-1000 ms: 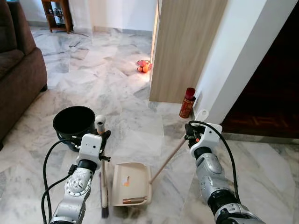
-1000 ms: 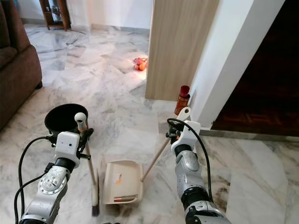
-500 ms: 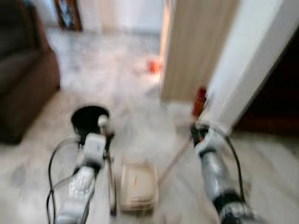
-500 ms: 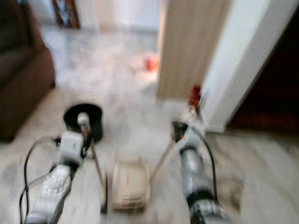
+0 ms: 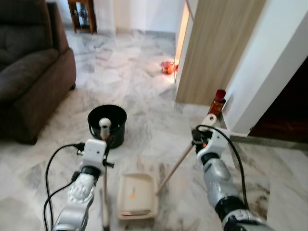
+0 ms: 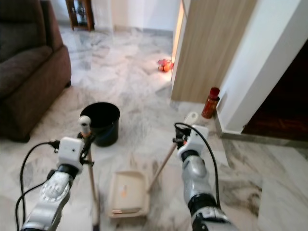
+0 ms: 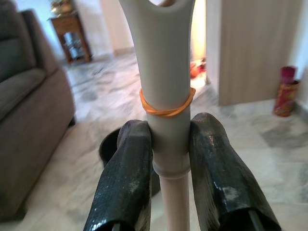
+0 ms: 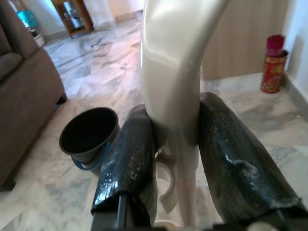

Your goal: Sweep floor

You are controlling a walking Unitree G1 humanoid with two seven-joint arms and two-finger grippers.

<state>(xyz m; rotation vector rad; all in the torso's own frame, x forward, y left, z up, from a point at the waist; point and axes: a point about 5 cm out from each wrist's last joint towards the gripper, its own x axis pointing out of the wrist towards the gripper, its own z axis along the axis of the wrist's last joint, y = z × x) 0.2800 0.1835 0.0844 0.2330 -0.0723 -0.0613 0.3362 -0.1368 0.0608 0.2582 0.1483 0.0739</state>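
Observation:
My left gripper [image 7: 168,134] is shut on the cream broom handle [image 5: 104,126], just below an orange rubber band [image 7: 167,108]. The broom stands nearly upright on the marble floor at my left. My right gripper [image 8: 175,125] is shut on the top of the dustpan's long handle [image 5: 175,166]. That handle slants down to the cream dustpan [image 5: 137,195], which lies flat on the floor between my arms. An orange speck and a small brown piece lie in the pan. A black bucket [image 5: 107,122] stands just beyond the broom.
A brown sofa [image 5: 29,72] fills the left side. A wooden panel [image 5: 216,48] and a white wall corner stand ahead on the right, with a red can [image 5: 219,102] at their foot. An orange toy [image 5: 167,68] lies farther off. A dark doorway opens at the far right.
The whole picture has shifted, with blur half a second ago, so the camera moved; more of the sofa and bucket shows. Both grippers keep their hold on broom and dustpan handle.

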